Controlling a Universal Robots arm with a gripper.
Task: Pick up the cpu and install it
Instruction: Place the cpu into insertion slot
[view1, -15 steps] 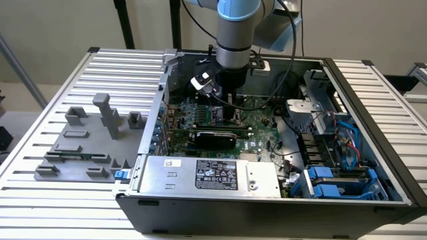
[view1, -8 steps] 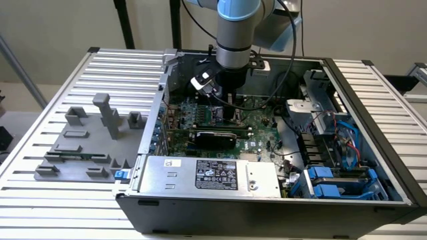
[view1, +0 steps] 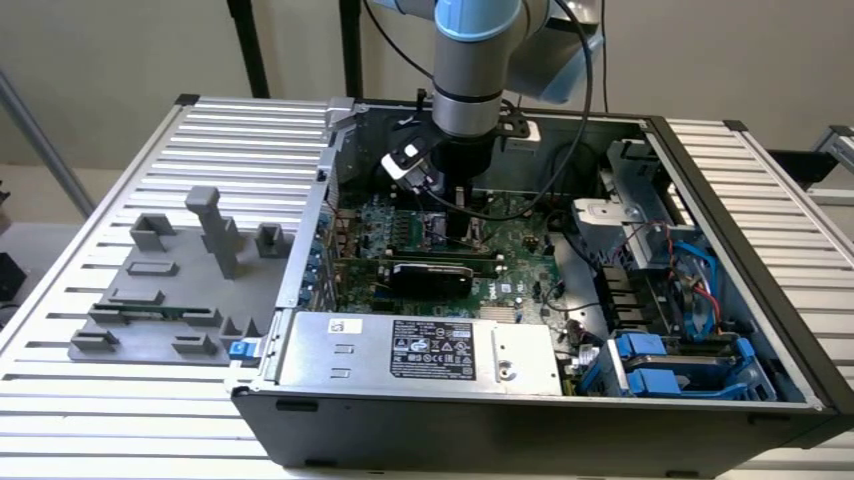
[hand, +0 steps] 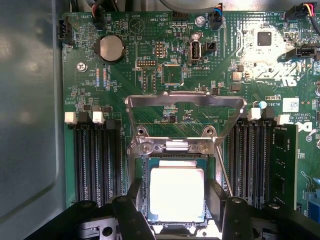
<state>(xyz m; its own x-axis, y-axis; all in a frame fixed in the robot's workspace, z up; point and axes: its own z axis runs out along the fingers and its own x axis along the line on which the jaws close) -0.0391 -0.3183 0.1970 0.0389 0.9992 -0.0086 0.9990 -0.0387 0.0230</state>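
The cpu, a pale silver square with a green rim, lies level in or just above the motherboard socket. The socket's metal load frame is swung up and open behind it. My gripper stands straight over the socket, its two black fingers apart on either side of the chip, so it is open around the cpu. In the exterior view the arm reaches down into the open computer case, with the gripper low over the green board.
Black memory slots flank the socket, with a fitted memory stick on one side. A silver power supply sits at the case front, with blue drive bays. A grey fixture lies on the slatted table at the exterior view's left.
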